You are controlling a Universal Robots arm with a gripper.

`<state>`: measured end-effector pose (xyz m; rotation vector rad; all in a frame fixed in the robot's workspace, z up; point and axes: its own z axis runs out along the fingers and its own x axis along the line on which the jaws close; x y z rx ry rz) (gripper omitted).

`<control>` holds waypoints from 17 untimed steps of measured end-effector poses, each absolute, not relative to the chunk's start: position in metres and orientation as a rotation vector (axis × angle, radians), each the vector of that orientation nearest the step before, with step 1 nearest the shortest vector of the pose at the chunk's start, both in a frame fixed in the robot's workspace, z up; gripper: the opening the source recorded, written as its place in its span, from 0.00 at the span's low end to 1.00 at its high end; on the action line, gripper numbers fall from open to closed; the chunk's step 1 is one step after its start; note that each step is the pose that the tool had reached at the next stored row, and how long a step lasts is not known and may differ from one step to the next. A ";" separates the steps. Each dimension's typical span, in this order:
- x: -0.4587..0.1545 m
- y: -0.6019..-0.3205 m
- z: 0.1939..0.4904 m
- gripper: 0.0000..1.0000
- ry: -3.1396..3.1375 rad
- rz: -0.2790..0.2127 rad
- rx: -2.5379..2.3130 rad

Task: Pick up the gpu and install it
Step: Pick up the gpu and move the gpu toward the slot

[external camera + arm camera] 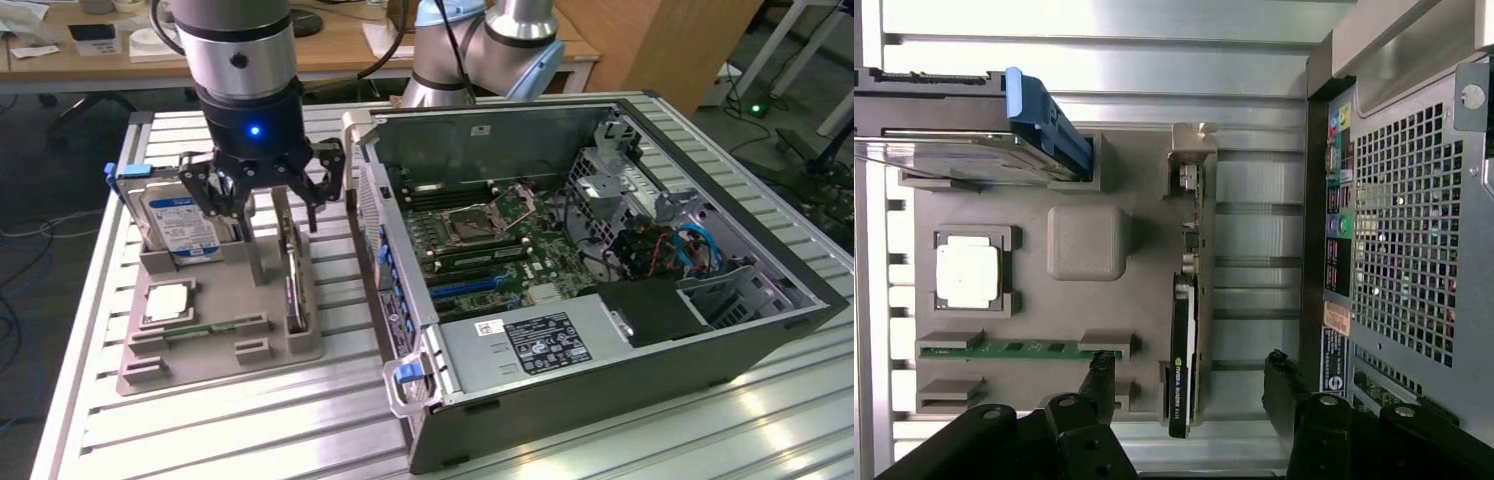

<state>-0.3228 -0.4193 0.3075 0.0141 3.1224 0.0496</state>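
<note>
The gpu (294, 275) stands on its edge in a slot of the grey holder tray (267, 350), its silver bracket at the far end. My gripper (267, 215) hangs just above the card's far half, open, with one black finger on each side of it and nothing held. In the wrist view the gpu (1189, 300) runs straight between my two fingertips (1099, 370), with a gap on both sides. The gripper (1189, 365) does not touch the card.
The tray (1089, 240) also holds a silver hard drive (180, 225), a cpu (167, 300) and a green memory stick (200, 330). The open computer case (587, 250) with its motherboard (481, 240) lies on the exterior view's right, on the slatted metal table (240, 430).
</note>
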 end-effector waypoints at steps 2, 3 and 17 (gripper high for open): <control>-0.323 -0.419 0.305 0.71 3.122 0.050 0.014; -0.323 -0.419 0.304 0.71 3.123 0.049 0.014; -0.323 -0.420 0.284 0.71 3.122 0.050 0.014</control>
